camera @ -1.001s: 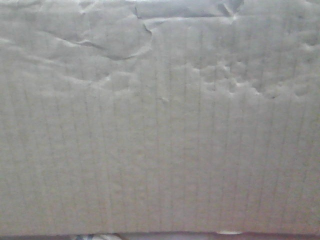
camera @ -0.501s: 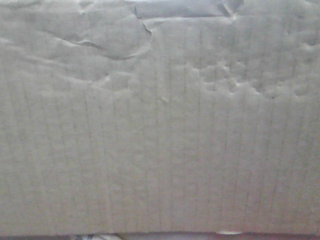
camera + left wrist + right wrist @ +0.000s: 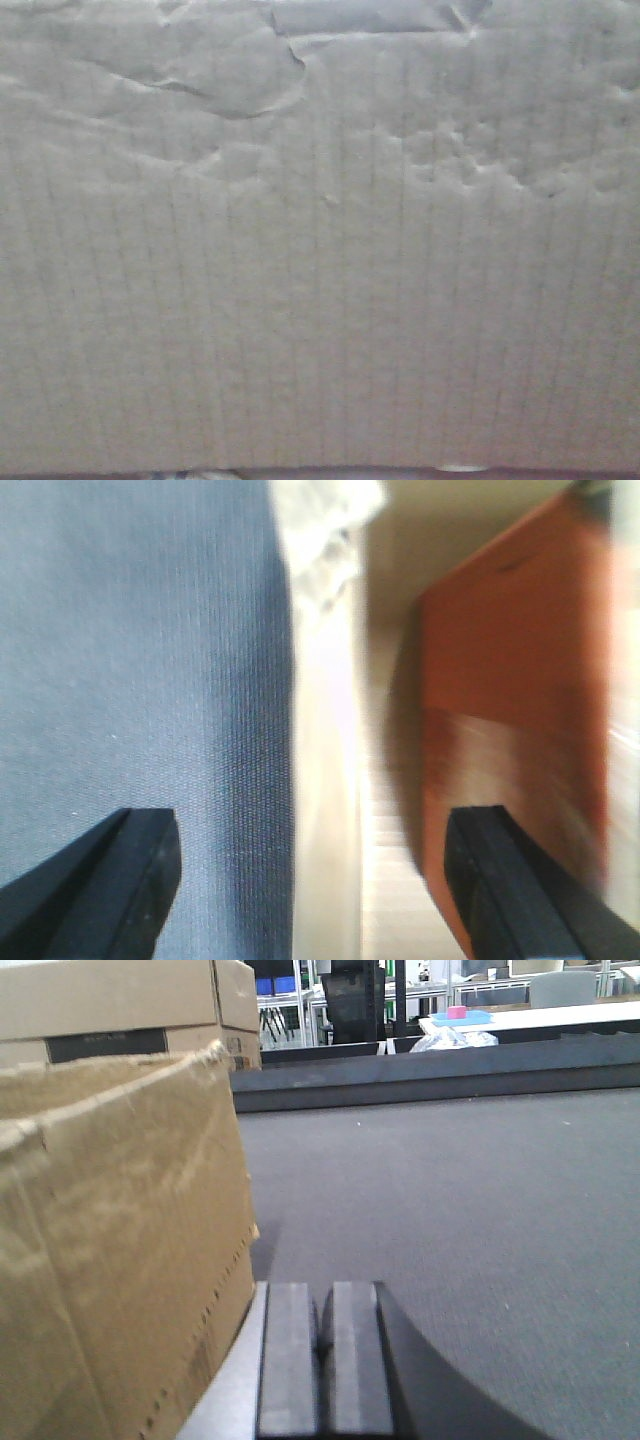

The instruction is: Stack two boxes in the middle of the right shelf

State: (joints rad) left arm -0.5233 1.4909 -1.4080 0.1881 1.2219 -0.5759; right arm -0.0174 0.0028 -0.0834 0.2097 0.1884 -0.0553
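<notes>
Tan box (image 3: 110, 1260) beside the closed right gripper (image 3: 322, 1345) (left gripper (image 3: 312, 875) spread wide)

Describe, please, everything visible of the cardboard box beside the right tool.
The cardboard box is tan and corrugated, with a ragged, torn top edge and a dotted perforation line near its lower corner. It stands upright and fills the left of the right wrist view. The right tool, shut, lies close beside its corner; whether they touch cannot be told.
</notes>
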